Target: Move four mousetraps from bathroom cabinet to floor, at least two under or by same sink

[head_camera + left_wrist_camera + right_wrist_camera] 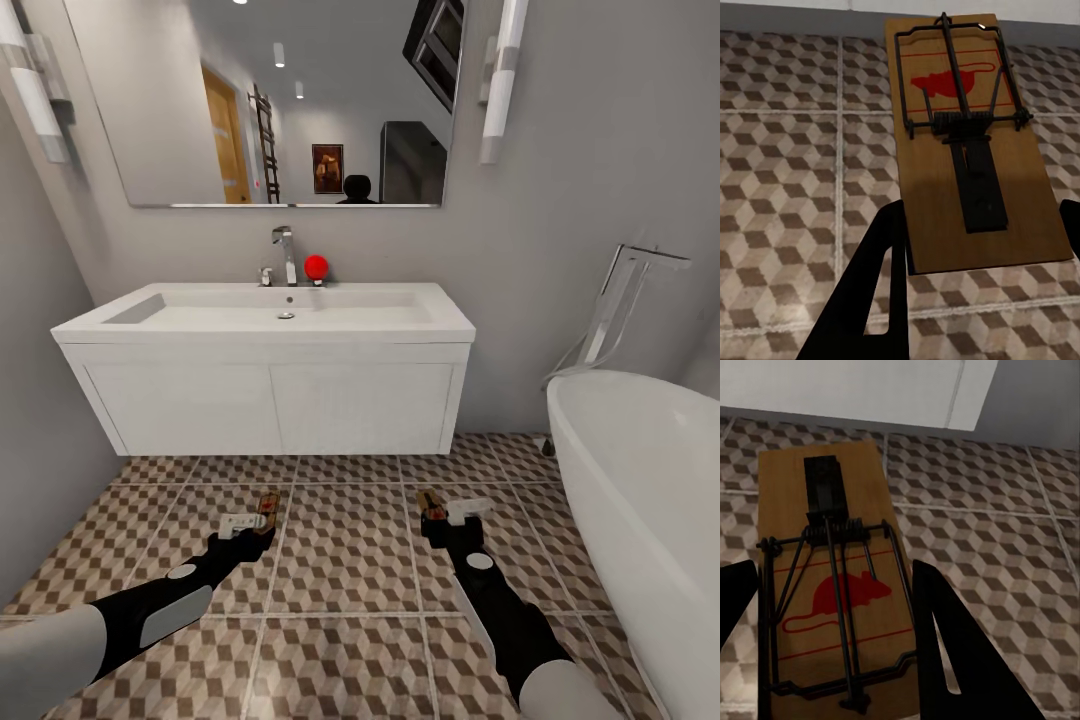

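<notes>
I hold two mousetraps well above the bathroom floor (350,580), in front of the white wall-hung sink (262,328). My left gripper (257,523) is shut on one mousetrap (267,502). In the left wrist view that brown board (937,187), with its wire bar and red mouse mark, sits between my black fingers (874,292). My right gripper (436,516) is shut on another mousetrap (429,502). The right wrist view has this trap (836,510) gripped at its sides by the fingers (941,645). The cabinet is out of view.
A white bathtub (640,480) with a tall chrome filler (620,300) stands at the right. Grey walls close in at the left and behind the sink. A faucet (287,255) and a red ball (316,266) sit on the sink's back edge, under a mirror.
</notes>
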Tool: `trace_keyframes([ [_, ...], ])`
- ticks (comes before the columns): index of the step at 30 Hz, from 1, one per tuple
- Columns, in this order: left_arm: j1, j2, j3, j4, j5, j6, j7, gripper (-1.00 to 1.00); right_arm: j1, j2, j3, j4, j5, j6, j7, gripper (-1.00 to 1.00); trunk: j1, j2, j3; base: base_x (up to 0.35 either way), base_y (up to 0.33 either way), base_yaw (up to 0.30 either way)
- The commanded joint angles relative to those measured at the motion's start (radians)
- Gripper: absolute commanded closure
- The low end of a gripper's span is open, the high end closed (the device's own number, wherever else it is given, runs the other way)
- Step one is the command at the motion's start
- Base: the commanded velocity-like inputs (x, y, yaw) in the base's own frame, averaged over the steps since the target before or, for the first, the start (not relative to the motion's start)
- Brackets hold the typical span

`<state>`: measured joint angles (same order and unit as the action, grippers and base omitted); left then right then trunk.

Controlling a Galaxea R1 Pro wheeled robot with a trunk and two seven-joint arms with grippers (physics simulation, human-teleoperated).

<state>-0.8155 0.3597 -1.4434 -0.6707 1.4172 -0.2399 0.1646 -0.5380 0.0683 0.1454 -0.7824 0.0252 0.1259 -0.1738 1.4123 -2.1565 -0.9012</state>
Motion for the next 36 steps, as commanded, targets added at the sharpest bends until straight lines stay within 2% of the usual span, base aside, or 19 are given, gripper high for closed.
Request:
trace_keyframes([
  [1, -0.002, 0.001, -0.009, -0.002, 0.005, -0.007, 0.007, 1.00, 0.000, -0.001, 0.003, -0.003, 0.000, 0.009, -0.007, 1.00, 0.000, 0.000, -0.001, 0.000, 0.000, 0.000],
  [8, -0.002, 0.001, -0.009, -0.001, 0.005, -0.007, 0.007, 1.00, 0.000, -0.001, 0.003, -0.004, 0.000, 0.041, -0.006, 1.00, 0.000, 0.000, -0.001, 0.000, 0.000, 0.000],
  [19, -0.002, 0.011, -0.005, -0.008, 0.005, -0.009, 0.007, 1.00, 0.000, -0.001, 0.003, -0.006, 0.000, 0.041, -0.003, 1.00, 0.000, 0.000, -0.001, 0.000, 0.000, 0.000],
  [27, -0.002, 0.013, -0.003, -0.009, 0.005, -0.009, 0.009, 1.00, 0.000, -0.001, 0.006, -0.081, -0.001, 0.037, -0.001, 1.00, 0.031, -0.056, -0.026, 0.000, 0.000, 0.000],
  [36, -0.002, 0.013, -0.003, -0.010, 0.005, -0.009, 0.009, 1.00, 0.000, -0.002, 0.006, -0.111, -0.001, 0.038, -0.002, 1.00, 0.065, -0.119, -0.057, 0.000, 0.000, 0.000],
])
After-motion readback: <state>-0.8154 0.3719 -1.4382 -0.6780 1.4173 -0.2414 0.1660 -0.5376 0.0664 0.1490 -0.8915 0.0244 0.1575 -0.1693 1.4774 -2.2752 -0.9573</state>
